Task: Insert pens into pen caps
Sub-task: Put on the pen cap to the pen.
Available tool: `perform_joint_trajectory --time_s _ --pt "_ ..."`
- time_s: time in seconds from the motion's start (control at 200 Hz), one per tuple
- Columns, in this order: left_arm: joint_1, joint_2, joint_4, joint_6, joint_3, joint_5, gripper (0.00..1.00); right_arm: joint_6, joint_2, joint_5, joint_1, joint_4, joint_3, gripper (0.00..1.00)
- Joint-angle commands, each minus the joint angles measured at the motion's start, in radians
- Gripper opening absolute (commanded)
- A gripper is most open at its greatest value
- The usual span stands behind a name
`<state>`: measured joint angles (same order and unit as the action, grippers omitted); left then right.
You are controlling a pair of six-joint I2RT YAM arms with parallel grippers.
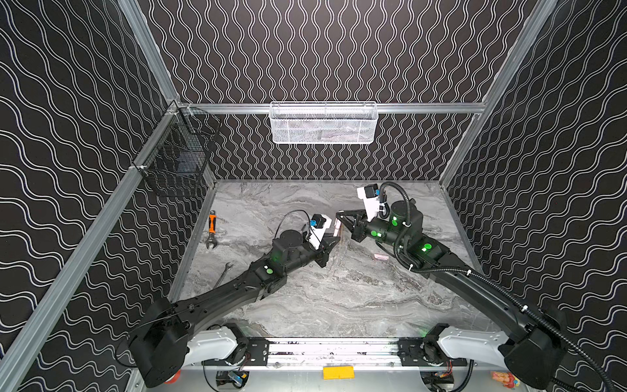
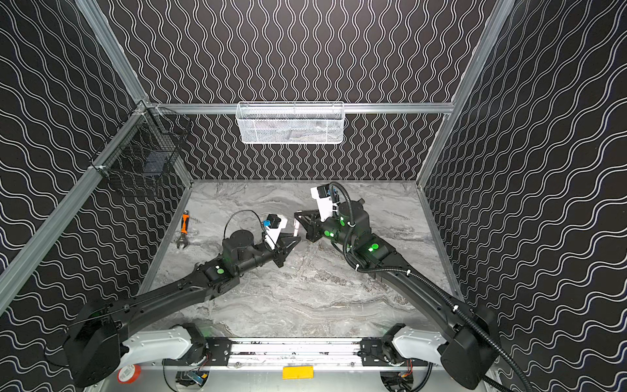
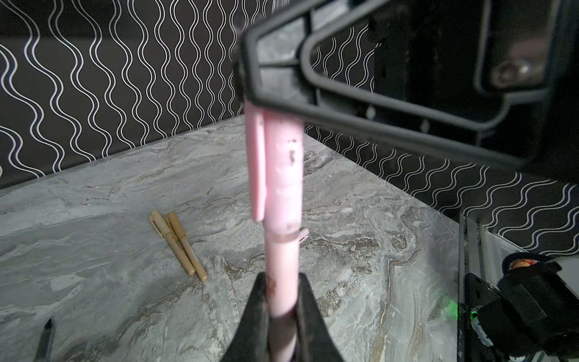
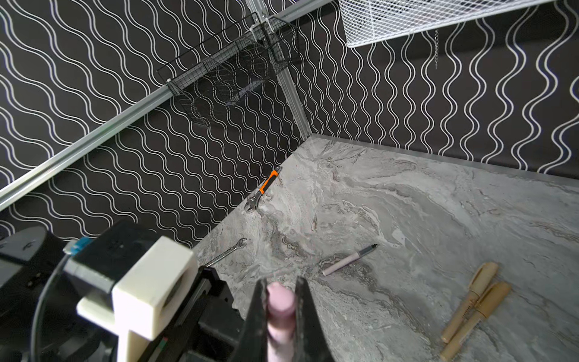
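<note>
left wrist: pen inside left gripper

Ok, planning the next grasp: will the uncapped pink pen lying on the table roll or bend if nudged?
Probably rolls: the uncapped pen has a round barrel, no clip, on a smooth table. Likely stiff: it lies dead straight. Probably light, being slim.

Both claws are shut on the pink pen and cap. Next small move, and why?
The pale pink plastic cap in the right claw already sleeves the slim pink pen held by the left claw; whether it is fully seated I cannot tell. I'd probably press the cap a touch further along the pen.
</note>
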<state>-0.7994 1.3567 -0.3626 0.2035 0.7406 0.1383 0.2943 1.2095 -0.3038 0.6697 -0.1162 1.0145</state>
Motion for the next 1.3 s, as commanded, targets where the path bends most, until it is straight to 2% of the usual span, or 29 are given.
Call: perform_joint_trajectory --time_s 0.0,0.766,1.296 --pt "0.000 -0.005 -0.120 0.000 0.044 -0.020 0.00 -0.003 -0.004 -0.084 0.006 0.049 -0.040 0.01" --pt "0.011 -0.009 -0.084 -0.065 0.148 -0.087 0.00 0.025 0.031 -0.093 0.024 0.006 -0.164 0.00" --pt "0.063 -0.010 -0.124 -0.041 0.183 -0.046 0.00 0.084 0.088 -0.123 0.038 -0.065 -0.204 0.00"
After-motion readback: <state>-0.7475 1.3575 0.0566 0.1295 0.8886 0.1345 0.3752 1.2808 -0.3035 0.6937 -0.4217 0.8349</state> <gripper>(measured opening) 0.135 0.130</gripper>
